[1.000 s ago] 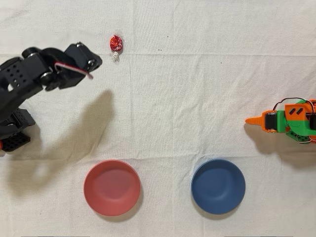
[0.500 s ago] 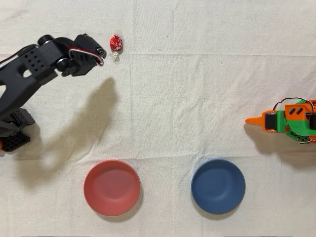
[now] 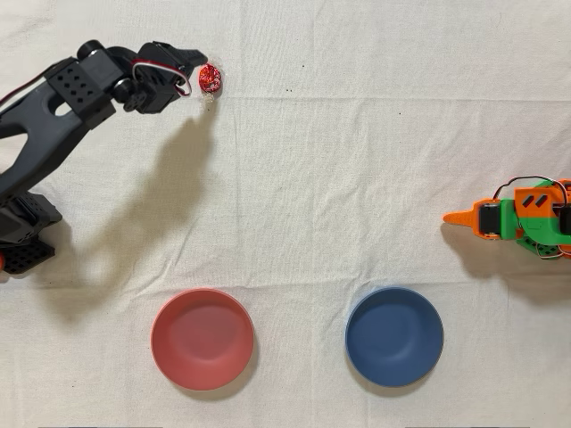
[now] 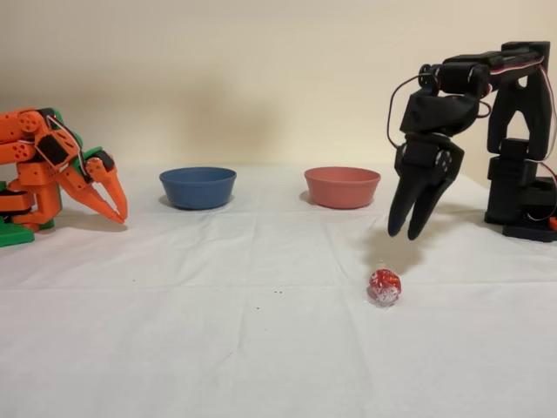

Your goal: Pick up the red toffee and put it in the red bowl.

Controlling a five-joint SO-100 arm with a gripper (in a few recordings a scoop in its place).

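1. Jaws of the black arm hang pointing down with a narrow gap between the two fingertips, holding nothing; they are clearly above the desk, not touching it.
2. Taking the red toffee as the landmark: in the fixed view the jaws sit above it and a little to its right; in the overhead view the jaws show just left of the toffee, their tip overlapping its edge in the picture.
3. The toffee lies on the white cloth, its whitish twist end pointing toward the bowls in the overhead view, so its long axis seems to run roughly across the line of the arm's reach.
4. From the toffee, the red bowl lies well away toward the bottom of the overhead picture, almost straight down; the blue bowl is down and to the right.
5. I judge the coming move turns on a small shift sideways onto the toffee and then a descent, likely with the gap widened first.
6. The idle orange arm stands far from the toffee.
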